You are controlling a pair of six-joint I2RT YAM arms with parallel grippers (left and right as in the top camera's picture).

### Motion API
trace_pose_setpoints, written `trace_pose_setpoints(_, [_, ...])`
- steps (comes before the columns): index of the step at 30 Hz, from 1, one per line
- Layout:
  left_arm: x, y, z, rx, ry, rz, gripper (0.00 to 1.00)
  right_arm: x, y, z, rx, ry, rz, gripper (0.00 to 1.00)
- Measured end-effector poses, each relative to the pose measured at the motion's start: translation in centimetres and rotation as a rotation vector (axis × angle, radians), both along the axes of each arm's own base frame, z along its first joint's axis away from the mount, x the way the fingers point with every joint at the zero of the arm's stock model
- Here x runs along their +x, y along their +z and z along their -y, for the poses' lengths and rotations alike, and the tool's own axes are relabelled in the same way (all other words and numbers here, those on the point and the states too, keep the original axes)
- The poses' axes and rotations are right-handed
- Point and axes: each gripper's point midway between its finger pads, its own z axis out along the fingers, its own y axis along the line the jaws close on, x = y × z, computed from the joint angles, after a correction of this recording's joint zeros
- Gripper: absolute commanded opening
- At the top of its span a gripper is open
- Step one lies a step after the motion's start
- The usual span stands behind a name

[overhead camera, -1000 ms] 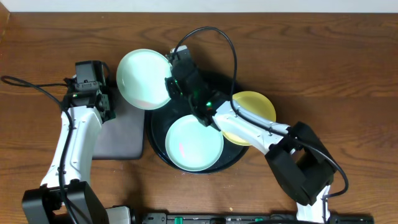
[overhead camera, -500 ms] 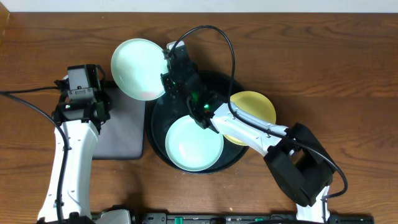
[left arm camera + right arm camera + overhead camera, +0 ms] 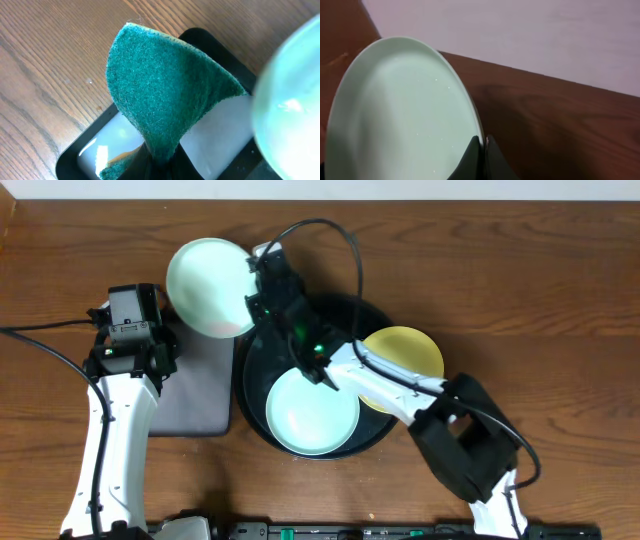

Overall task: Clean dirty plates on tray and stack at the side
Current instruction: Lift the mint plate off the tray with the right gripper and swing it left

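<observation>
The overhead camera alone gives the layout. The round black tray [image 3: 366, 312] sits mid-tabletop [image 3: 540, 270]. A second mint plate [image 3: 312, 412] lies flat in the tray's near half. The yellow plate [image 3: 408, 352] overlaps its right rim and is partly covered by the right arm [image 3: 390, 385]. The held mint plate [image 3: 207, 287] hangs past the tray's upper-left rim, over bare wood and the far corner of the rectangular tray [image 3: 195, 395]. A faint pinkish patch near this plate's lower edge is possibly a smear; the view is too coarse to be sure.

The right wrist camera shows what the overhead does not: the right jaws are pinched together on the held plate's rim, one finger on each face, with its pale hollow turned toward the lens.

The left wrist camera shows the green sponge [image 3: 165, 90], which the left arm [image 3: 125, 380] hides from above. It stands up out of the left jaws, which are clamped across its middle above the rectangular tray. The held plate's rim comes in blurred at the right, near the sponge but apart from it.

Bare wood runs along the far edge, left of the left arm, and across the whole right side beyond the yellow plate.
</observation>
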Motion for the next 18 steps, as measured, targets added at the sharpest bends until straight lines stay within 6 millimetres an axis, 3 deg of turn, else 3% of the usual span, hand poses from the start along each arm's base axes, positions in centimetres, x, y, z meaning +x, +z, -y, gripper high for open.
trace_pose_setpoints(8, [0.0,0.0,0.0,0.000,0.000,0.000,0.07,-0.6,-1.2,-2.8,-0.109,0.047,0.096,0.01])
trace_pose_setpoints(18, [0.0,0.0,0.0,0.000,0.000,0.000,0.07,-1.2,2.0,-4.5,-0.327,0.123,0.387,0.01])
